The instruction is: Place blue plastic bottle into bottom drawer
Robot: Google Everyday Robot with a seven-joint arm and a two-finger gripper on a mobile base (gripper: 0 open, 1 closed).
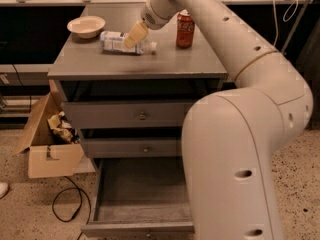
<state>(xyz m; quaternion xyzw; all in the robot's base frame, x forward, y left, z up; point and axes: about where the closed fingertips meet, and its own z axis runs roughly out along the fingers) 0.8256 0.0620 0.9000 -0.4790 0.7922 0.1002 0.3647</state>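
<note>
The blue plastic bottle [118,42] lies on its side on the grey cabinet top [100,64], white cap pointing right. My gripper [134,38] hangs just over the bottle's right half, its pale fingers [136,34] coming down on it. The bottom drawer [135,196] is pulled out below, and its inside is bare. The two upper grey drawers are closed.
A red soda can [185,29] stands right of the bottle. A cream bowl [86,26] sits at the back left of the top. An open cardboard box [47,139] with crumpled paper and a black cable [67,204] lie on the floor left of the cabinet.
</note>
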